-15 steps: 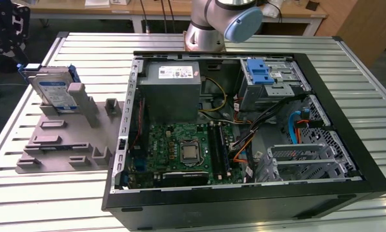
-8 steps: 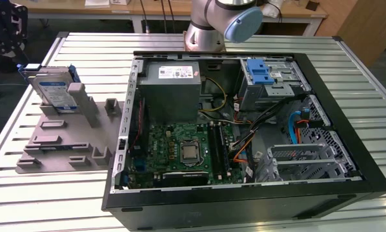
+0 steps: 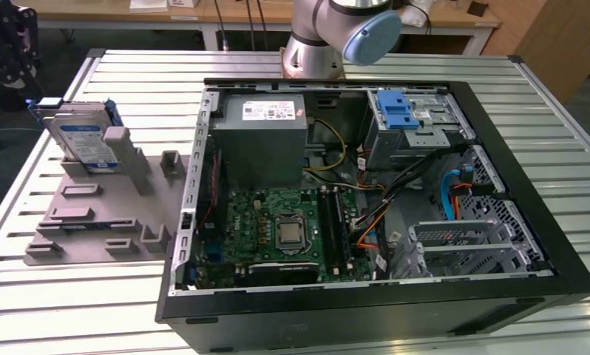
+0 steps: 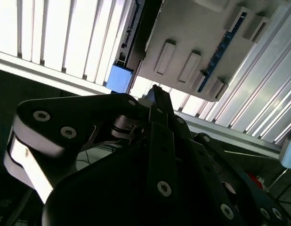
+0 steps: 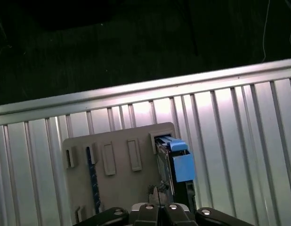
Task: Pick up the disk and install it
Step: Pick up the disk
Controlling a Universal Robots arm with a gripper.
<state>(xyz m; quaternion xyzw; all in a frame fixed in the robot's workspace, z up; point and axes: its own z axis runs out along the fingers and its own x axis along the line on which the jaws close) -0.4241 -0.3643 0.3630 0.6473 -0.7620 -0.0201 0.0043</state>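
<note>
On the slatted metal table point(image 3: 88, 310), to the exterior view's left of the open computer case point(image 3: 374, 322), the disk point(image 3: 83, 140) stands on edge in a slot of a grey holder plate point(image 3: 88, 222). Its labelled face is showing and a blue frame runs round its edges. The arm point(image 3: 320, 37) rises behind the case. In the first wrist view the claw point(image 5: 156, 192) hangs well clear of the holder and apart from the disk. In the second wrist view its tips look drawn together, and it has hold of nothing.

The disk is probably dense and stiff, heavy for its bulk. Its smooth metal faces could slip in a loose grip, and a knock or a drop would likely harm it. The upper part that stands free of the slot looks like the best place to take hold, pinched squarely across the two flat faces. The blue plastic frame may flex, so it seems a poorer place to squeeze. Inside the case, a blue bracket point(image 3: 398, 111) sits at the drive bay.
</note>
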